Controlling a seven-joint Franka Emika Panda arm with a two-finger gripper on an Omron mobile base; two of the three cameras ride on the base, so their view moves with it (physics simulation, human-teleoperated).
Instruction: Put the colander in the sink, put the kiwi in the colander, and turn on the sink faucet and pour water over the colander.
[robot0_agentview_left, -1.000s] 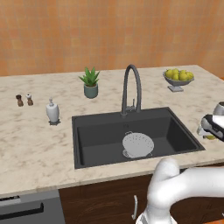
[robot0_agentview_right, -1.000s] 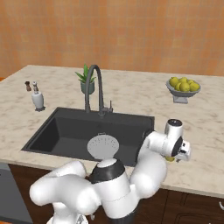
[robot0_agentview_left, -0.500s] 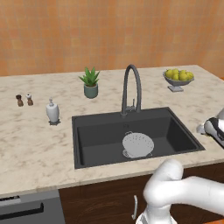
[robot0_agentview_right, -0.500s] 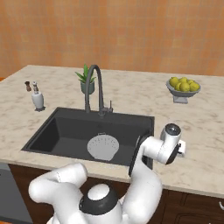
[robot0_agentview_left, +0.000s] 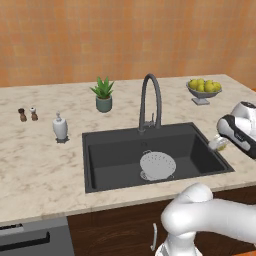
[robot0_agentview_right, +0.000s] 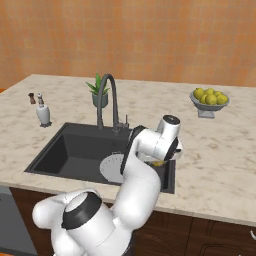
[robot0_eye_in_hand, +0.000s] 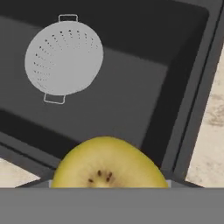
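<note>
The pale, hole-dotted colander (robot0_agentview_left: 157, 165) (robot0_agentview_right: 112, 168) (robot0_eye_in_hand: 63, 57) sits on the floor of the dark sink (robot0_agentview_left: 115, 150) (robot0_agentview_right: 75, 150) (robot0_eye_in_hand: 131, 96), right of centre. My gripper (robot0_agentview_left: 218, 144) hangs over the sink's right rim, shut on the yellow-green kiwi (robot0_agentview_left: 223, 146) (robot0_agentview_right: 158, 162). In the hand view the kiwi (robot0_eye_in_hand: 107, 164) bulges up at the bottom above the grey fingertips, with the colander off to the upper left. The dark gooseneck sink faucet (robot0_agentview_left: 150, 100) (robot0_agentview_right: 106, 100) stands behind the basin, and no water shows.
A grey pedestal bowl of yellow-green fruit (robot0_agentview_left: 203, 88) (robot0_agentview_right: 210, 98) stands on the counter at the back right. A potted plant (robot0_agentview_left: 103, 95) (robot0_agentview_right: 96, 92), a white soap dispenser (robot0_agentview_left: 60, 127) (robot0_agentview_right: 43, 112) and two small shakers (robot0_agentview_left: 27, 114) lie left of the faucet.
The gripper has closed on the kiwi, lifted it off the counter right of the sink, and carried it left to the basin's right rim. The colander has stayed put.
</note>
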